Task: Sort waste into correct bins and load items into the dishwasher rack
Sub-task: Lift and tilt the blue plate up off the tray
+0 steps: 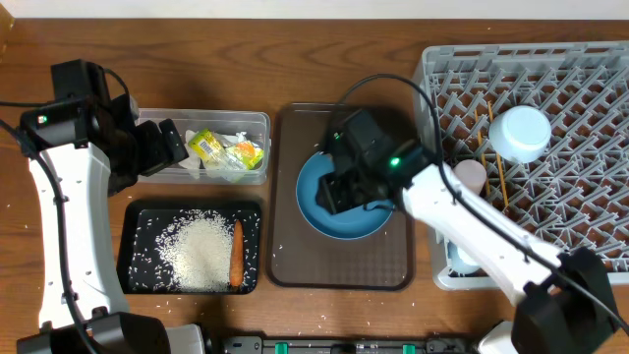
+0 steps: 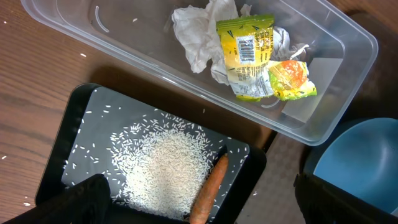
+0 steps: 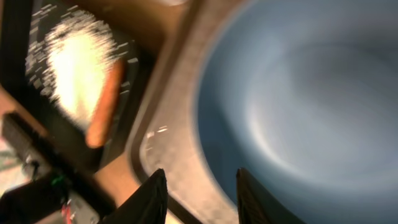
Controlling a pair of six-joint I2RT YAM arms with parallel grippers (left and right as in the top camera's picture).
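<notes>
Presently right pincer (image 3: 201, 175) hovers over blue plate (image 3: 311, 112), jaws parted.

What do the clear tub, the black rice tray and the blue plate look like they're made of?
Clear tub: glossy transparent plastic; the table shows through its walls. Black tray: probably plastic, smooth with a dull sheen on its rounded rim. Blue plate: glazed ceramic or melamine, evenly glossy; I can't tell which.

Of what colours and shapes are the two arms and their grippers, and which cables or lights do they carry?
The left arm and the right arm have smooth white links joined by black, boxy joints. Thin black cables loop above the right one, and a small green light shines near its wrist. The left gripper and right gripper have black, blunt fingers.
</notes>
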